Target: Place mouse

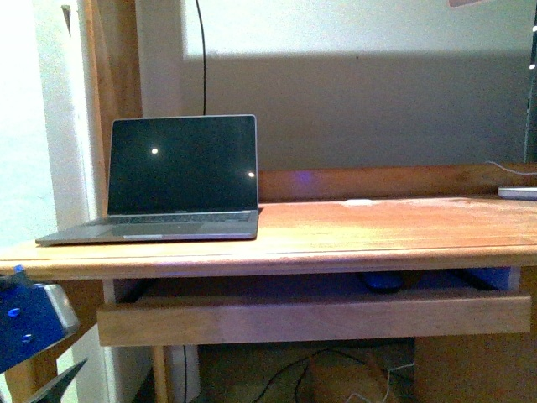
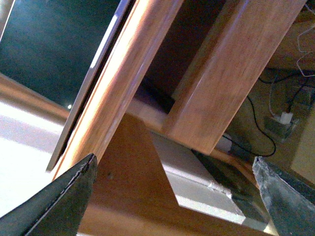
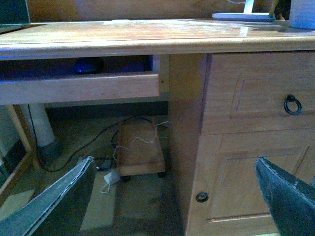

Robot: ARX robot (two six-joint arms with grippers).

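Tray (image 1: 310,317) holds 1 mouse (image 1: 382,282); desk (image 1: 377,231) bears 1 laptop (image 1: 180,168).

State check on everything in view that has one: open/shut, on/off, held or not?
laptop: lid open, screen dark
pull-out tray: pushed in
mouse: lying in the pull-out tray, not held
drawer: shut
left gripper: open, empty
right gripper: open, empty
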